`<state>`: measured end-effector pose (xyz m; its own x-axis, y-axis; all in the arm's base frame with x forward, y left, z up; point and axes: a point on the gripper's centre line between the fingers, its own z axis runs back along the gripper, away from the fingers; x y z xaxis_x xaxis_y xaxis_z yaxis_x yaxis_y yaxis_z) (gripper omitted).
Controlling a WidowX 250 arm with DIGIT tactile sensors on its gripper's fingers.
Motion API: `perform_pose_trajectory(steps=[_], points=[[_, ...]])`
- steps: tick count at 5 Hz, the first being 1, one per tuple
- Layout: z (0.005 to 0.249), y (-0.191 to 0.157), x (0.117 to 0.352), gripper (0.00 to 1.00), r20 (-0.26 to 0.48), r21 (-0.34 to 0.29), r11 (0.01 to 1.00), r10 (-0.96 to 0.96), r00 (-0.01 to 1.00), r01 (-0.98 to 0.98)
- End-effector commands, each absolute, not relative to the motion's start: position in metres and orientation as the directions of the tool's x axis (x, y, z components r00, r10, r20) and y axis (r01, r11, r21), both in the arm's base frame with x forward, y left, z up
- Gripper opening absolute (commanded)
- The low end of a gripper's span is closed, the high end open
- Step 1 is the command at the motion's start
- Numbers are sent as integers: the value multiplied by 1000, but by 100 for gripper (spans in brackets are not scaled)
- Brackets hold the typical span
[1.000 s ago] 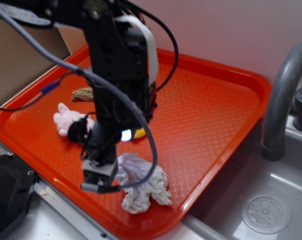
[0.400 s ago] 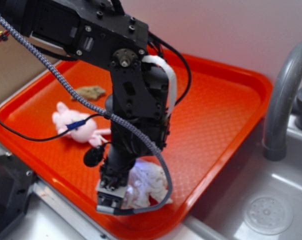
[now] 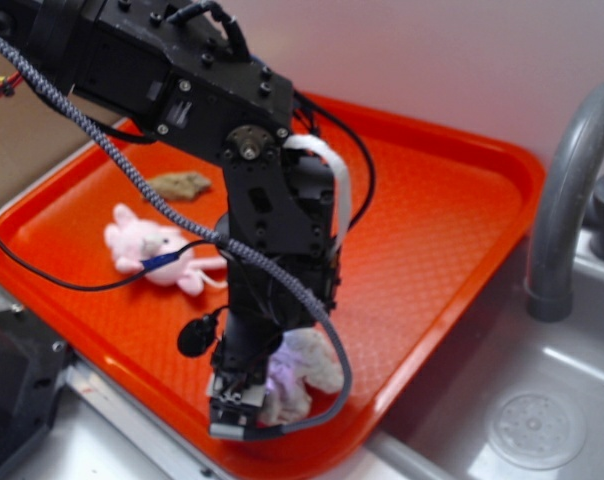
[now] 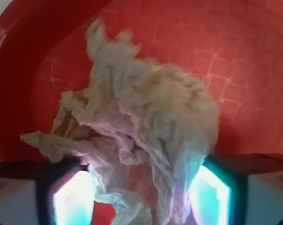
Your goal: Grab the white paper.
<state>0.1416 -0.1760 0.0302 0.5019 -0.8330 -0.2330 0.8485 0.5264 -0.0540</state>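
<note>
Black gripper [image 4: 139, 187] jaws apart, straddling crumpled white tissue-paper wad [image 4: 141, 136]. Risk: thin folds slip free when closing, leaving only a loose edge pinched.

Tray [image 3: 432, 230] right half free; bunny [image 3: 152, 250], brown lump [image 3: 180, 183] crowd left.

Kitchen-like setup: sink basin [image 3: 532, 420], grey faucet [image 3: 562, 200], orange tray [image 3: 432, 230].
</note>
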Motion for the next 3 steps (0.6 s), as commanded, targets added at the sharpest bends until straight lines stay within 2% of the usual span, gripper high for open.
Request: perform_pose_trajectory(steps=[1, 2, 3], points=[[40, -174, 128, 0, -155, 4, 597, -792, 590, 802], [89, -154, 133, 0, -117, 57, 776, -619, 776, 628], [138, -116, 140, 0, -30, 73, 908, -411, 911, 412]])
